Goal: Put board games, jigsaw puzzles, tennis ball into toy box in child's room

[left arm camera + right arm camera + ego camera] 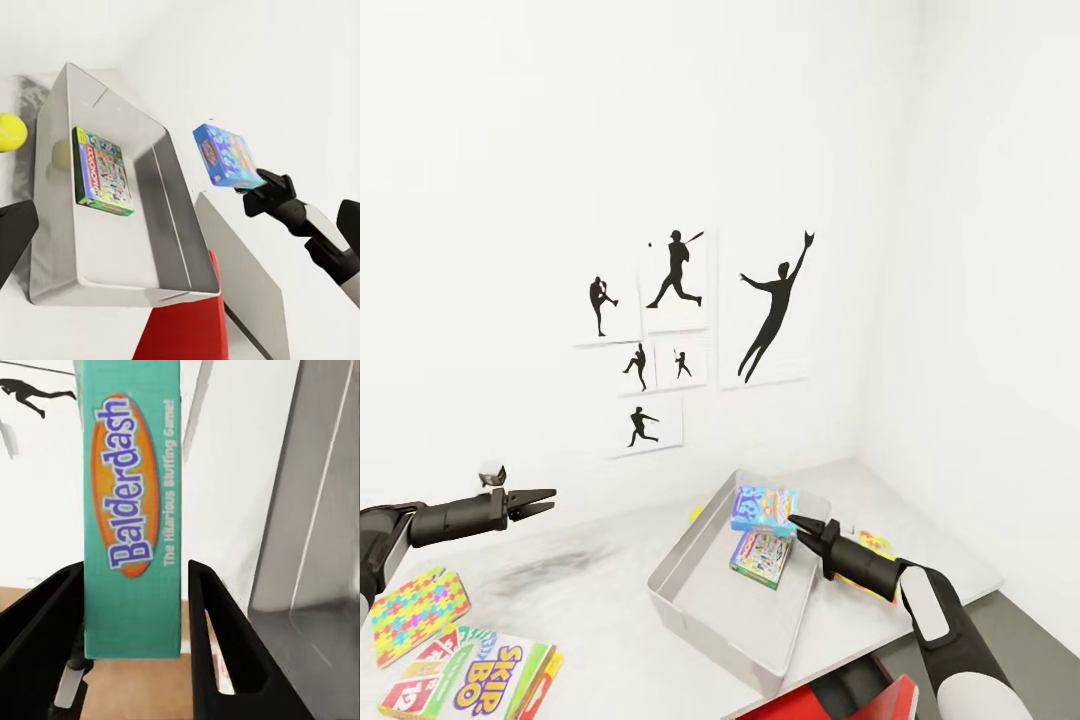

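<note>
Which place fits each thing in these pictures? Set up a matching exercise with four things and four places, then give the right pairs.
Things
1. Balderdash box
2. Monopoly box
3. SKIP-BO box
4. left hand

Places
A. lying flat on the toy box floor
B. open, holding nothing, above the table
C. held in the right hand over the toy box
D. lying on the table beside a jigsaw puzzle

Pairs: 1-C, 2-A, 3-D, 4-B

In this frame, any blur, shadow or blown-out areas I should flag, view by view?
Head view: white walls nearly washed out, corner barely reads; a smudgy dark shadow on the table beneath the left gripper.
Left wrist view: slightly blurred; the bin casts a soft shadow.
Right wrist view: the blue game box is very close, lettering legible, edges slightly soft.
</note>
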### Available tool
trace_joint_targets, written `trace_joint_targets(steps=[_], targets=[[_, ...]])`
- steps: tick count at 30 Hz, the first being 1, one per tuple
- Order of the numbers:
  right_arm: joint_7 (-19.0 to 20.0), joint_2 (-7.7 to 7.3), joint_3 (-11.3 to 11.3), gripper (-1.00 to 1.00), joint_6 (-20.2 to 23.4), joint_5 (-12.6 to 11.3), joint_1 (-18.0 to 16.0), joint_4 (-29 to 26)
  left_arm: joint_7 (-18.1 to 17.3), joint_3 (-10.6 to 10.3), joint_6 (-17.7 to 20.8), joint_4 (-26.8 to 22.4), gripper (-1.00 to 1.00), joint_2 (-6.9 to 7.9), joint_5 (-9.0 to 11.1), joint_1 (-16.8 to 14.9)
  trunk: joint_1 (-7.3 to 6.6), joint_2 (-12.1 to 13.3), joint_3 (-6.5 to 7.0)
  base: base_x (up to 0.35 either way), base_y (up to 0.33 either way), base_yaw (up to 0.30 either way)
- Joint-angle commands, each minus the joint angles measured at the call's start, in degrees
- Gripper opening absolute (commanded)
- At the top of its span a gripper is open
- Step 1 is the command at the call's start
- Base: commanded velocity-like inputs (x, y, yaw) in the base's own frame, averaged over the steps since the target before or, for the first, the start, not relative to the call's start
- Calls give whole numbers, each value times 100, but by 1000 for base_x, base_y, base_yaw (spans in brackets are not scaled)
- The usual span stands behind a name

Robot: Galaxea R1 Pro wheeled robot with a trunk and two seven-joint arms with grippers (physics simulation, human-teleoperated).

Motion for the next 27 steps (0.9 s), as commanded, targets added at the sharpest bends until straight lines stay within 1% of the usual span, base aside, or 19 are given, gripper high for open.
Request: trace_joint_targets(steps=[1,2,4,6,8,9,12,14,20,23,27], targets=[[-118,9,-8,-100,46,-6,-4,-21,-35,14,60,0,100,-1,-32,-2,2,-5,-3,-3,1,0],[-285,14,0,-100,49,-34,-4,-36,-35,14,60,0,100,-1,-32,-2,2,-5,-3,-2,0,0],[-451,14,-2,-100,52,-74,-4,-41,-35,14,60,0,100,0,-32,-2,2,-5,-3,-1,0,0],[-538,14,-12,-100,66,-136,-4,-25,-35,14,60,1,100,2,-32,-2,2,-5,-3,0,0,0],[-570,14,-16,-100,75,-210,-4,-25,-35,14,60,1,100,4,-32,-2,2,-5,-3,0,0,0],[-593,14,-15,-100,81,-307,-4,-26,-35,14,60,1,100,6,-32,-2,2,-5,-3,0,0,0],[-640,9,-7,-100,80,-459,-4,-28,-35,13,60,0,100,4,-32,-2,2,-5,-3,0,0,0],[-660,7,-2,-100,79,-515,-4,-37,-35,9,60,0,100,2,-32,-2,2,-5,-3,0,0,0],[-700,12,10,-100,83,-549,-5,-24,-35,14,60,0,100,7,-32,-2,2,-5,-3,-3,0,0],[-842,6,6,-100,99,-564,-5,5,-35,14,60,0,100,2,-32,-2,2,-5,-3,-72,0,0],[-892,7,-1,-100,103,-573,-9,28,-35,16,60,0,100,8,-32,-2,2,-5,-3,-29,0,0]])
